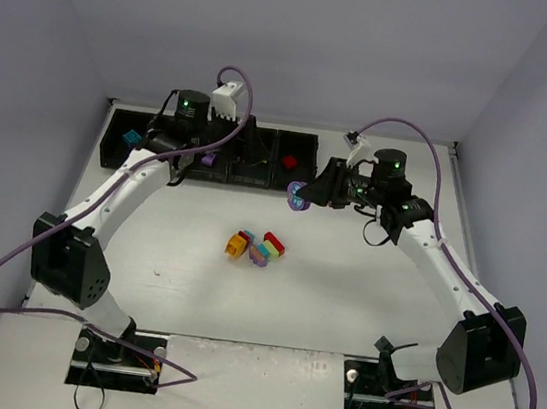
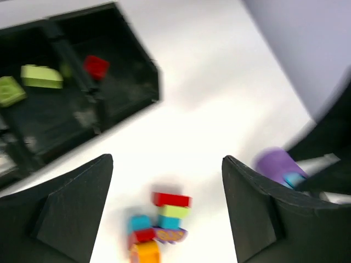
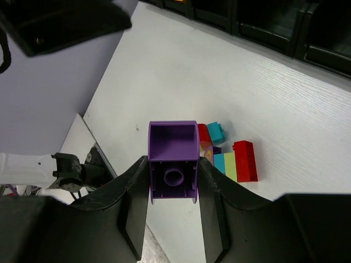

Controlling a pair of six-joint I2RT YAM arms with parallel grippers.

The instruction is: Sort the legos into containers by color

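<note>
Claw of right arm (image 3: pixel 173 172) snug around purple lego (image 3: pixel 173 143).

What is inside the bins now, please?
A teal brick lies in the left end bin, a red brick in the right end one, lime bricks in its neighbour. The left arm partly hides the middle bins.

Right hand (image 1: pixel 304 194) grips purple lego (image 1: pixel 297 197); other legos (image 1: pixel 255 246) lie clustered.

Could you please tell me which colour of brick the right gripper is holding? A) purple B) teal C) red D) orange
A: the right wrist view shows the right gripper shut on a purple brick.
</note>
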